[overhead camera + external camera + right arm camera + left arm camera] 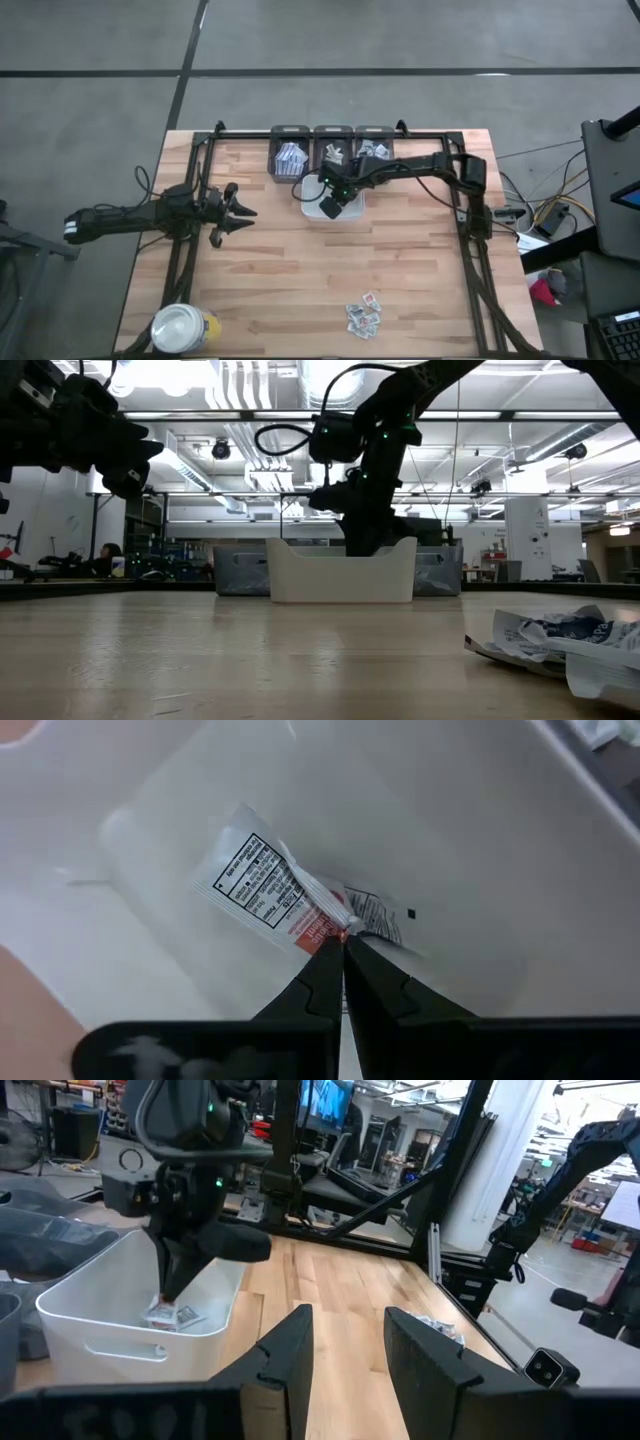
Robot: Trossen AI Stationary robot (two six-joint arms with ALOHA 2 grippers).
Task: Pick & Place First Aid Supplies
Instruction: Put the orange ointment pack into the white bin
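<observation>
My right gripper pinches a packet low inside the white tray near the table's far edge, ready to drop it; my left gripper waits part-open.

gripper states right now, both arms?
Left gripper: open, empty, waiting at the table's left side.
Right gripper: shut on a packet, down inside the white tray.

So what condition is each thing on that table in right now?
Right gripper: shut on a sachet, lowered inside the tray.
Sachet: pinched at one end, down in the tray.
White tray: upright.
Left gripper: open, empty, hovering over the table.
Loose packets: heaped on the table.
Three grey bins: holding sorted packets.
Yellow jar: lid on.
</observation>
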